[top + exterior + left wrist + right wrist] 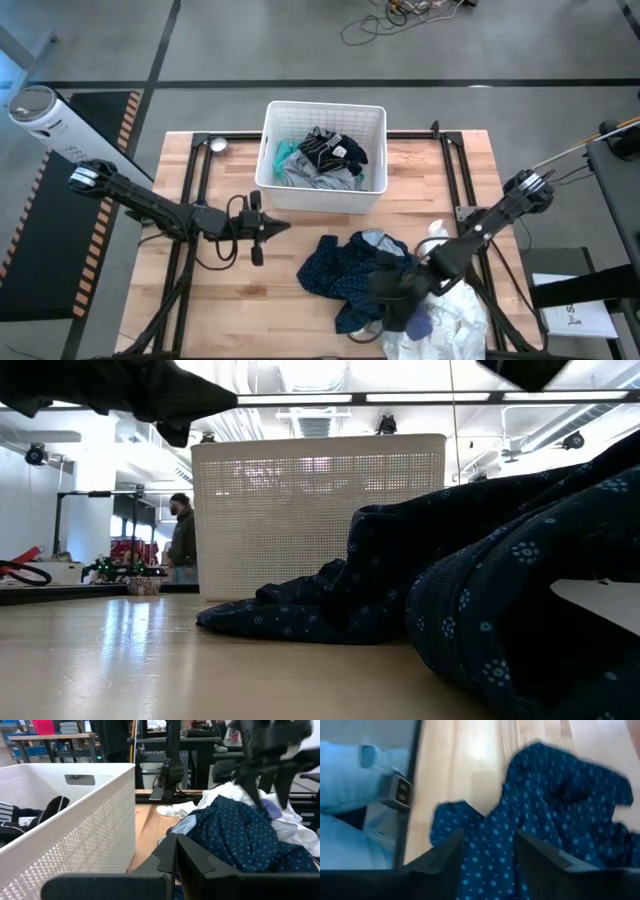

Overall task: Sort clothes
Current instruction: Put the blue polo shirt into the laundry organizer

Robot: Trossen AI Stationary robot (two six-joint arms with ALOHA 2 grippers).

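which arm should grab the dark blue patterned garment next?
Right, probably. Its tool is open directly over the dark blue patterned garment, fabric showing between its fingers. The left tool is shut and sits off to the side, near the basket.

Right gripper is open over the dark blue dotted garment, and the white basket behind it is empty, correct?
Not quite: the white basket is not empty. The high view shows teal, grey and navy clothes inside it. The rest holds: the right gripper is open over the dark blue dotted garment, as the right wrist view shows.
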